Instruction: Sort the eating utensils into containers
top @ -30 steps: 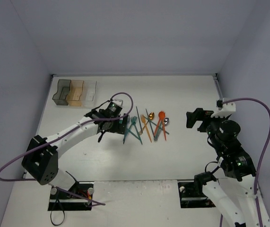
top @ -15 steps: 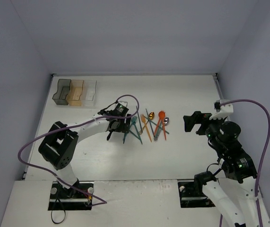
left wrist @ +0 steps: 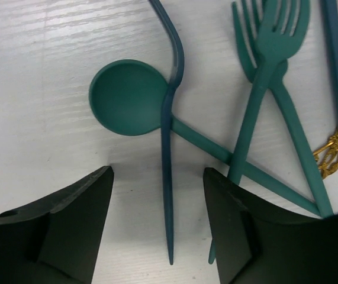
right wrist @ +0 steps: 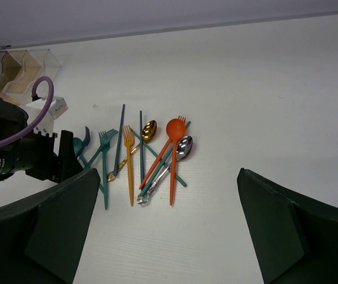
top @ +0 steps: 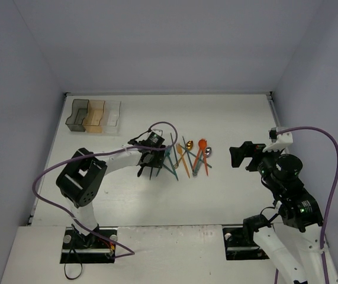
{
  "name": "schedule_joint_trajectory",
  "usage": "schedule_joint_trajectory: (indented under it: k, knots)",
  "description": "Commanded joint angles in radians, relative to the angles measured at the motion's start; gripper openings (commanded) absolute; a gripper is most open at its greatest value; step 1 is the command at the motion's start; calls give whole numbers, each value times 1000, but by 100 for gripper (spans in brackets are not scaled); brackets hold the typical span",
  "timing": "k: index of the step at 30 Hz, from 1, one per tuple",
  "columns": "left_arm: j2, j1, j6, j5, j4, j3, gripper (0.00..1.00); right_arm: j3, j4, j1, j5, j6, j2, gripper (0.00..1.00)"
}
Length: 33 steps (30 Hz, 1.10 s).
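**One handle between the left fingers, no contact yet**

One utensil matters here: a slim dark teal handle (left wrist: 169,195) at the left end of the utensils (top: 187,155), which lie fanned out near the middle of the tabletop (top: 216,201). The left gripper (left wrist: 157,177) is down over it with its fingers (left wrist: 74,219) parted. In the left wrist view the handle runs straight up the gap, and bare tabletop shows on both sides of it. Nothing is gripped.

The handle's long axis lies square to the closing line, with its pointed end toward the wrist. It sits slightly nearer the right-hand finger, so closing would probably push it sideways before it seats. This is a judgement.

The bowl of a teal spoon (left wrist: 127,97) touches the handle's neck just ahead of the fingertips. That spoon's stem and a teal fork (left wrist: 272,53) cross close beside the right-hand finger, so the fork or the spoon stem could be caught in the same pinch.

The right gripper (top: 238,156) hangs spread wide and empty, well apart from the utensils and toward the right edge. The left arm is clearly the nearer one.

The containers (top: 93,116) stand in the far left corner of the tabletop, on the left arm's side.
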Motion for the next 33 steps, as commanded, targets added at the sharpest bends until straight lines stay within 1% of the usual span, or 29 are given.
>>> schedule_joint_trajectory:
  k: [1,2,4,7,9,12,15,20,23,26,28,33]
  knots:
    - [-1,-34,-23,-17,45,24,53,12,53,-6,-8,5,13,100]
    - [2,-36,-33,-17,46,22,47,11,53,-6,-8,5,16,100]
    - [1,-36,-49,-18,50,10,42,14,53,-6,-7,5,15,100]
    - [-11,-35,-66,-24,51,-7,28,16,53,-6,-5,4,12,100]
    - [-22,-36,-75,-30,47,-26,22,18,53,-6,-5,2,13,100]
    - [-50,-36,-82,-50,14,-37,9,22,53,-6,-4,-1,16,100]
    - [-95,-36,-78,-69,-33,-38,1,31,53,-6,-4,-6,21,100]
    - [-188,-24,-57,-122,-153,7,0,50,48,-6,-2,-28,31,100]
    - [-243,14,-22,-127,-224,30,0,64,50,-6,1,-38,39,100]
    - [-309,106,27,-115,-268,57,0,80,50,-6,-2,-44,49,100]
    - [-340,186,88,-116,-294,84,0,87,50,-6,-7,-49,57,100]
    - [-369,357,340,-189,-335,203,0,106,50,-6,-8,-64,67,100]
